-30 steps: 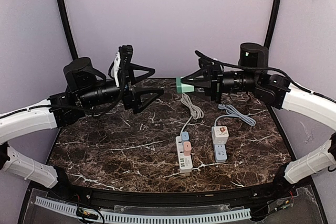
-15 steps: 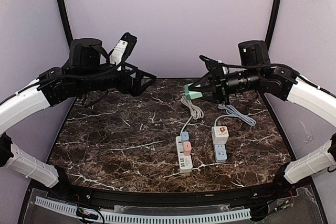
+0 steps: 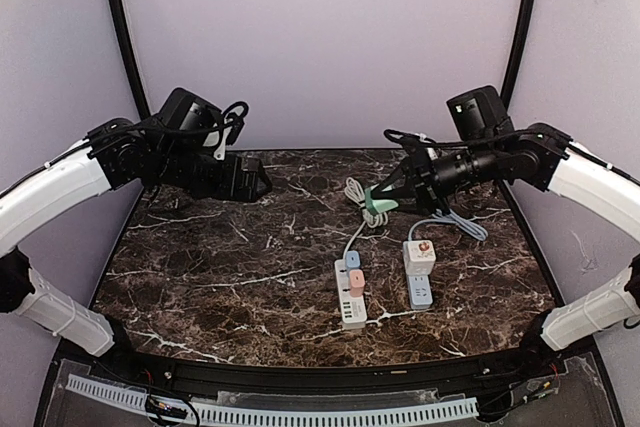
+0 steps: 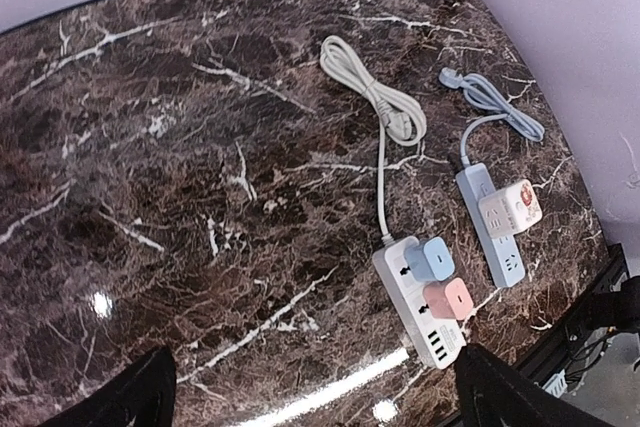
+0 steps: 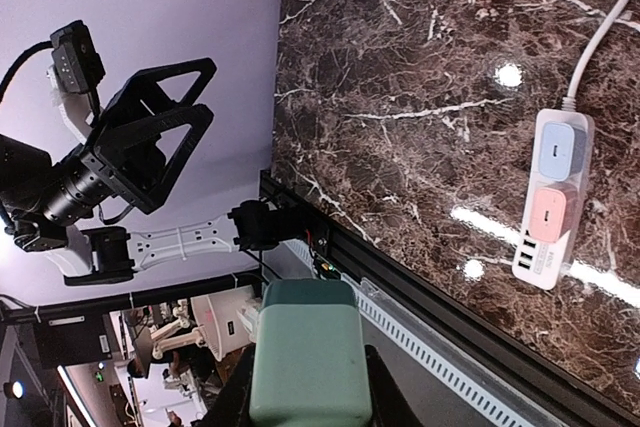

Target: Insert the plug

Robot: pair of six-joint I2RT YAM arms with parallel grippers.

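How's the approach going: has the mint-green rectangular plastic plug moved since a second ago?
Yes: the mint-green plug shifted down and right, toward the grey-blue power strip.

The mint-green plug (image 3: 377, 201), a rounded block, sits clamped in the right hand (image 3: 386, 191), right of centre in the top view. Below it on the tabletop (image 3: 220, 277) lie a white power strip (image 3: 350, 297) carrying a blue plug (image 3: 352, 259) and a pink plug (image 3: 355, 276), and just right of it a grey-blue strip (image 3: 419, 292).

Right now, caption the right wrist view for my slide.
Right gripper holds a green plug above the marble table, white power strip in sight.
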